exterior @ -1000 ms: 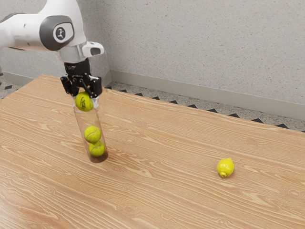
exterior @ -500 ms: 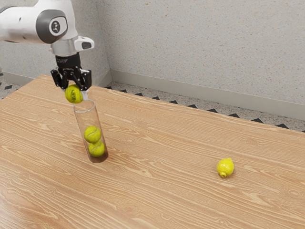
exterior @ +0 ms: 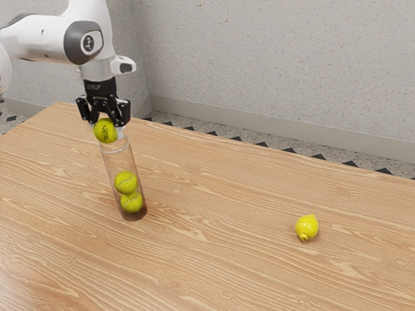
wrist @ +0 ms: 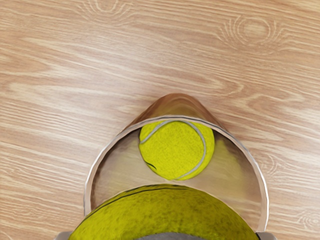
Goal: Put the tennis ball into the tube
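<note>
Left to right in the exterior view. The claw (exterior: pixel 107 131) is closed on the ball (exterior: pixel 106 130), one finger to each side of it; in the wrist view both fingertips likewise flank it. The ball sits directly beneath the palm, its lower part exposed. It is outside the tube (exterior: pixel 116 164), just above the mouth and offset toward the exterior view's left; contact with the rim (exterior: pixel 116 151) cannot be confirmed. The wrist view shows the ball overlapping one side of the mouth, with the opposite side uncovered.

The tube stands on the table (exterior: pixel 214 240), its long axis judged upright. Inside, the upper ball (exterior: pixel 126 182) rests on the lower ball (exterior: pixel 131 203); the length above them appears sufficient for a third. Clearance at the mouth is judged modest, and the rim is the edge to watch.

Well apart, toward the exterior view's right, lies the lemon (exterior: pixel 307 227), no obstruction to the work.

Assessment: alignment stage, insertion outstanding. The next move calls for a small shift toward the uncovered side of the mouth, then a straight lowering and release. Descent at the present offset risks catching the rim and tipping the tube.
</note>
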Robot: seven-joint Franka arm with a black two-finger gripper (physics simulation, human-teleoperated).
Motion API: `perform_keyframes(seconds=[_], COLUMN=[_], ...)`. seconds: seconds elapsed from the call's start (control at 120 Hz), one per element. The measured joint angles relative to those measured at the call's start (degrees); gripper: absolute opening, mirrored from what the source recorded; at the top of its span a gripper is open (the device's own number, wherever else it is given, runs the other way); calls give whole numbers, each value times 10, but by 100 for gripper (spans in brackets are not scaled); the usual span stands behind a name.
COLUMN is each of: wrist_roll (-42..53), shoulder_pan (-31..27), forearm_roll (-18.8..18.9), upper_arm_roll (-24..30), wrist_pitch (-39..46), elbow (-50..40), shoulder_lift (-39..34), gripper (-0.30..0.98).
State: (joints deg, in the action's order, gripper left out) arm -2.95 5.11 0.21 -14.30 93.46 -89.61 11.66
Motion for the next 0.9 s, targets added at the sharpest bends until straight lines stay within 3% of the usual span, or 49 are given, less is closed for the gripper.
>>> perform_keyframes(seconds=[0.125, 0.267, 0.442, 0.7, 0.9], wrist_roll=[0, 0, 0, 20, 41], shoulder_pan=[0, 0, 0, 17, 64], forearm_roll=[0, -4, -7, -10, -10], upper_arm_roll=[1, 1, 1, 46, 49], wrist_pitch=[1, 6, 9, -8, -25], elbow=[1, 1, -1, -37, -32], shoulder_lift=[4, 5, 1, -105, -124], gripper=[34, 50, 61, 66, 68])
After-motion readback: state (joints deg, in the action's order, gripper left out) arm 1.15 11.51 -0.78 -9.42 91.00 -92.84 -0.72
